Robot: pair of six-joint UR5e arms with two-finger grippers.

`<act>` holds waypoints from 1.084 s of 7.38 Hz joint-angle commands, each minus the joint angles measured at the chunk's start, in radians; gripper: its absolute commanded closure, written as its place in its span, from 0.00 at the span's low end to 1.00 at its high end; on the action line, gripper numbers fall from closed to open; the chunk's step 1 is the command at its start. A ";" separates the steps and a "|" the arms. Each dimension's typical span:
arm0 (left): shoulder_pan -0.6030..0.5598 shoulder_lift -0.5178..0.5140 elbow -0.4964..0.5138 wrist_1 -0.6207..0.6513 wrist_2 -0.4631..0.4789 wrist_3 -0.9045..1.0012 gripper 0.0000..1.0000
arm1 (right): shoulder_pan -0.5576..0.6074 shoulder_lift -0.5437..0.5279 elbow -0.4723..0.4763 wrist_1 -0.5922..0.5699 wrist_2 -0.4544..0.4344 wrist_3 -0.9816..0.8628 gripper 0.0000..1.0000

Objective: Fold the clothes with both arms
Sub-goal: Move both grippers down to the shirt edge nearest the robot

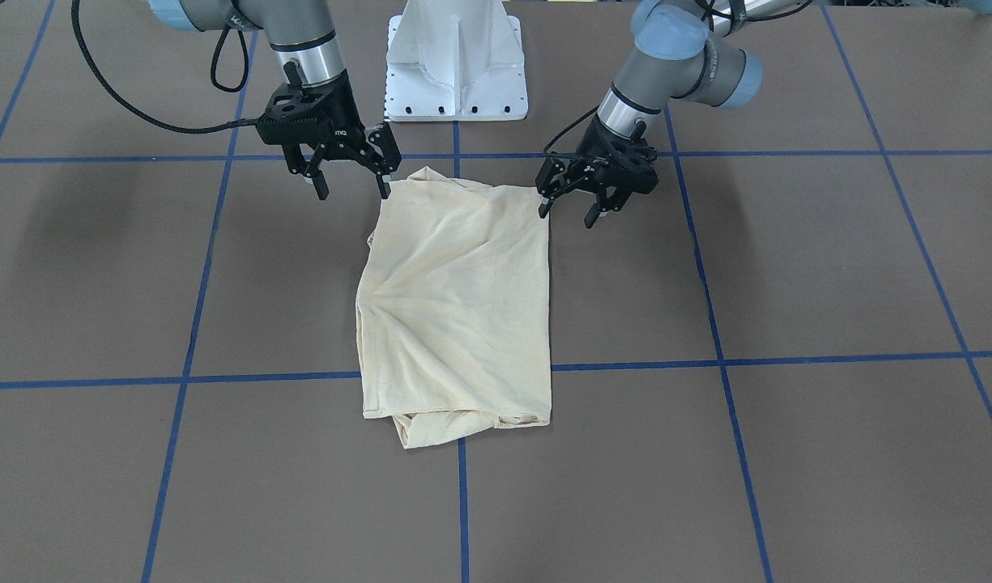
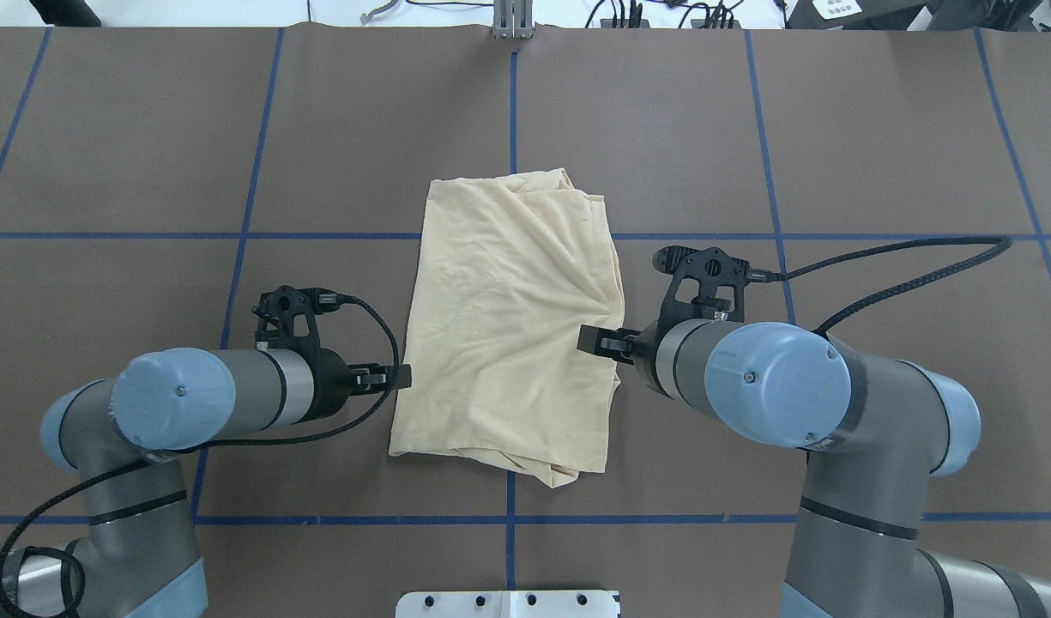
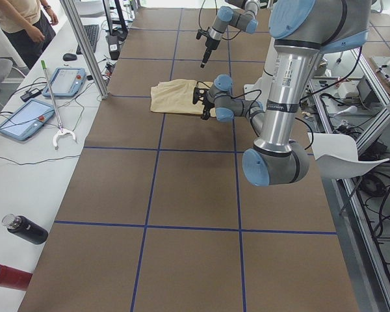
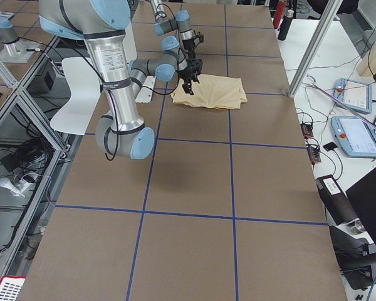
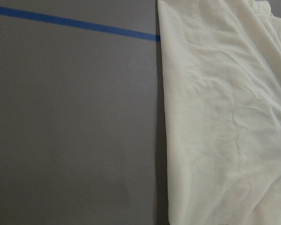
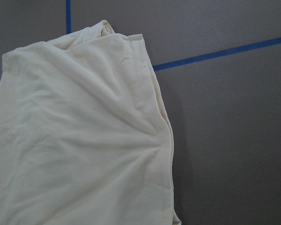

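Observation:
The cream-yellow shirt lies folded into a rough rectangle in the middle of the brown table; its print is hidden. It also shows in the overhead view and in both wrist views. My left gripper is open and empty, with one fingertip at the shirt's near corner on my left side. It is beside the shirt's left edge in the overhead view. My right gripper is open and empty, well above the shirt's right edge. It is at the shirt's right edge in the overhead view.
The white pedestal base stands just behind the shirt on my side. Blue tape lines cross the table. Beyond the table's far edge, a bench holds tablets, bottles and a metal post; a person stands there.

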 commanded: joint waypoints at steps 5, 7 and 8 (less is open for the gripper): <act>0.076 -0.016 0.008 0.060 0.002 -0.048 0.41 | -0.002 -0.001 0.000 0.000 -0.002 -0.001 0.00; 0.088 -0.016 0.008 0.060 0.002 -0.049 0.41 | -0.004 -0.001 0.000 0.000 -0.002 -0.001 0.00; 0.093 -0.016 0.008 0.060 0.002 -0.049 0.44 | -0.004 -0.002 -0.001 0.000 0.000 -0.001 0.00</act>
